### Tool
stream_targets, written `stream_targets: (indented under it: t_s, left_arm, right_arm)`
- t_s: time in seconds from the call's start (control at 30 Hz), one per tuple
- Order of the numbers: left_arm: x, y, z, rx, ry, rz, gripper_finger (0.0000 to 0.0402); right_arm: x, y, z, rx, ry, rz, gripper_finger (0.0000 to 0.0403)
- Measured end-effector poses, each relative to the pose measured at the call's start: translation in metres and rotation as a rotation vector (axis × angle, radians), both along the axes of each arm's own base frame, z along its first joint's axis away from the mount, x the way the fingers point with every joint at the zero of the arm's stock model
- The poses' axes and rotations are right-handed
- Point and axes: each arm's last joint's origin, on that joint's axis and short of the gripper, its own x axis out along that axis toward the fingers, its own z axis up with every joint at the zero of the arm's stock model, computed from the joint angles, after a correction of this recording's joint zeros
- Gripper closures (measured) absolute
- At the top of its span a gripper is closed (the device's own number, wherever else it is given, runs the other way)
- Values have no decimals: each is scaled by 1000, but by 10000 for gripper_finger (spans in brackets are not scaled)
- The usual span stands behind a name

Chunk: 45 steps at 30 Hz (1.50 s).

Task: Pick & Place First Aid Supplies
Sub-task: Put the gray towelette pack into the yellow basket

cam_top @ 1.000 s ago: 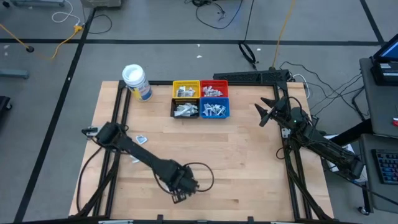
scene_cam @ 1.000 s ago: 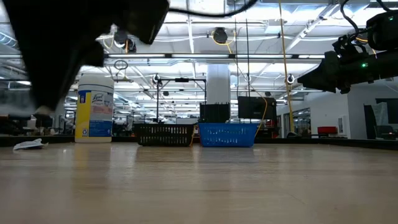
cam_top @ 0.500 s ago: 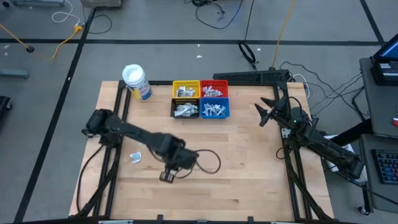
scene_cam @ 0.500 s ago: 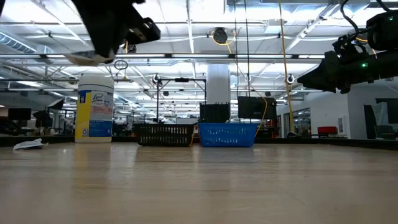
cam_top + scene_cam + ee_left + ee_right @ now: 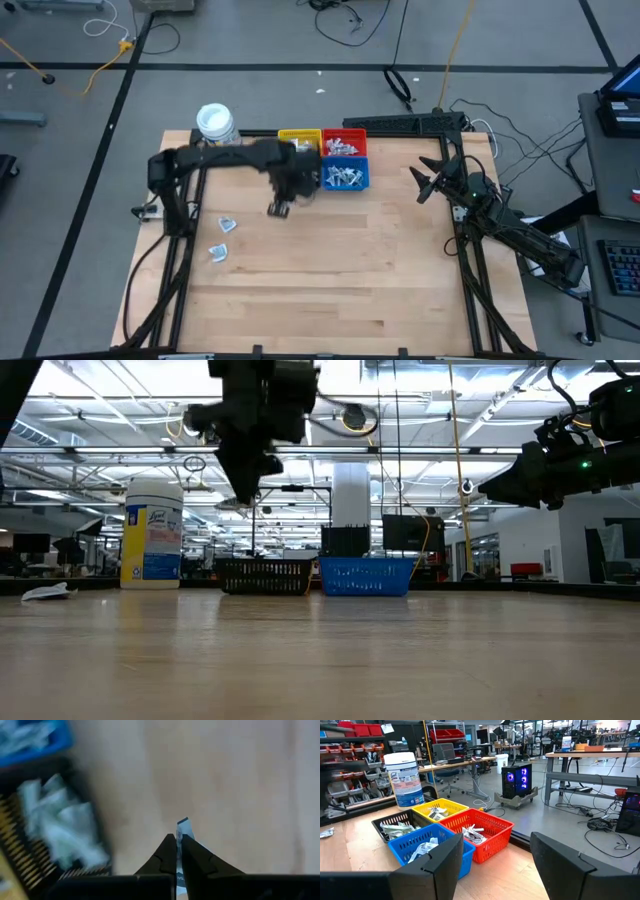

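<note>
My left gripper (image 5: 279, 208) hangs pointing down over the table, just in front of the black bin (image 5: 55, 840), shut on a small white packet (image 5: 183, 825) with a dark end. The yellow (image 5: 298, 140), red (image 5: 345, 143) and blue (image 5: 347, 178) bins each hold several white packets. Two more packets (image 5: 227, 224) (image 5: 217, 252) lie flat on the wood at the left. My right gripper (image 5: 420, 183) waits open at the table's right side, level, with nothing between its fingers (image 5: 435, 865). My left gripper pinches the packet (image 5: 182, 831) between its two fingers, from above and pointing down. The packet's dark-marked end sticks out past the fingertips (image 5: 170, 842). It is lifted clear of the table.
A white-lidded round jar (image 5: 215, 122) stands at the far left, beside the yellow bin. The four bins sit in a square block at the far middle. Bare wood stretches across the near half and the right of the table.
My left gripper has swung from the table's near edge toward the far edge and up, rolling about its own axis, and now hangs by the black bin. It has stayed shut, and the packet has travelled with it, lifted clear.
</note>
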Motion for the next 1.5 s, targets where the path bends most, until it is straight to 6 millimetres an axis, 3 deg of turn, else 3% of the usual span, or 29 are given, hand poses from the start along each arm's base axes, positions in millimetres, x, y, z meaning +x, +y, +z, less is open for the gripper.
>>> stream_targets:
  t_s: [0.33,0.6,0.87,1.03,1.23,1.5]
  left_arm:
    - [-38,120,1,46,-81,278,394]
    - [-70,183,1,86,-147,614,394]
    - [-45,220,-10,77,-188,678,394]
    - [-25,240,-33,48,-161,749,386]
    - [-14,245,-55,-21,-117,789,295]
    - [-14,246,-52,-23,-132,796,160]
  right_arm:
    - [0,0,0,0,0,0,174]
    - [0,0,0,0,0,0,175]
    - [0,0,0,0,0,0,174]
    - [0,0,0,0,0,0,174]
    - [0,0,0,0,0,0,175]
    - [0,0,0,0,0,0,175]
